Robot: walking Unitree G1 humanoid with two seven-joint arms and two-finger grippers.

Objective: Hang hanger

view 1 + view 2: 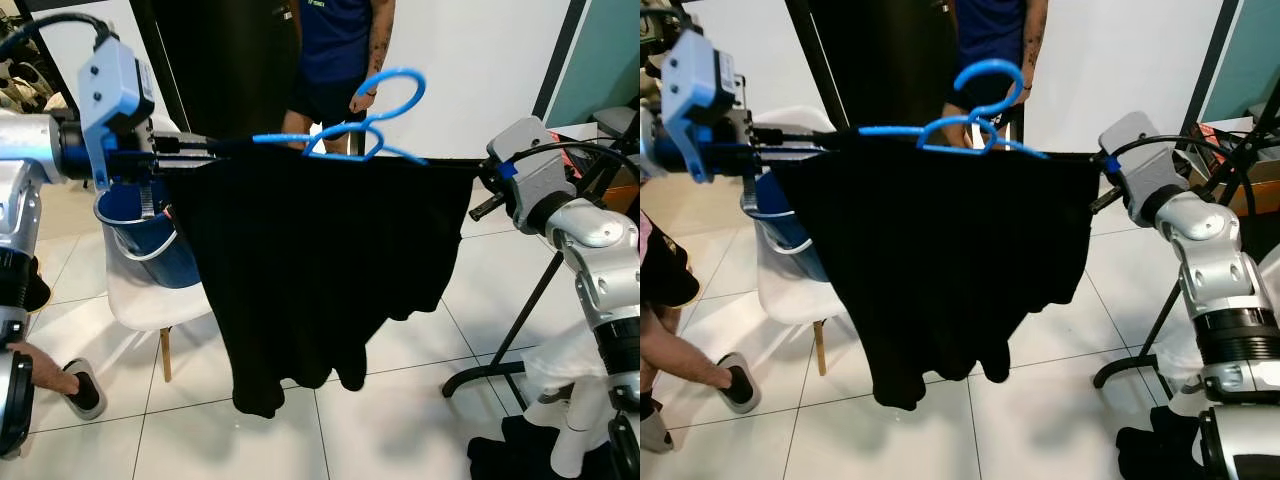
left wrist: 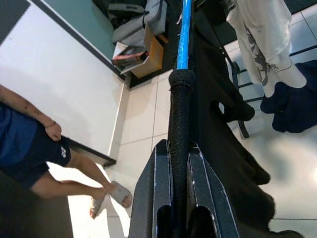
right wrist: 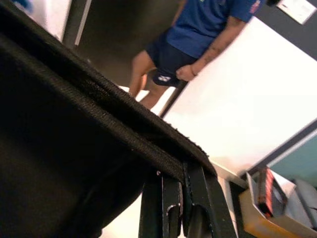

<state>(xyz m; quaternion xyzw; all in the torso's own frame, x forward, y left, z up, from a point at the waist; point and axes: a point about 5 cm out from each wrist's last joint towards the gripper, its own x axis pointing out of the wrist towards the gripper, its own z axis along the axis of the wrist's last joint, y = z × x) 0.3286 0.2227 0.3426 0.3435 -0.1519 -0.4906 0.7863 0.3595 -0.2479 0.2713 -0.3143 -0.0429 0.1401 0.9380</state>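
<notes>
Both head eyes look forward and down from above the arms, sharing the black garment (image 1: 320,270) stretched between the left tool (image 1: 205,148) and the right tool (image 1: 478,180), with the tiled floor (image 1: 420,400) below. The left wrist camera sits close behind its own fingers (image 2: 163,198), sighting along the blue hanger (image 2: 184,34) toward the right tool's side. The right wrist camera peers along its fingers (image 3: 171,208), very near the garment's hem, facing a standing person (image 3: 198,29) beyond.
</notes>
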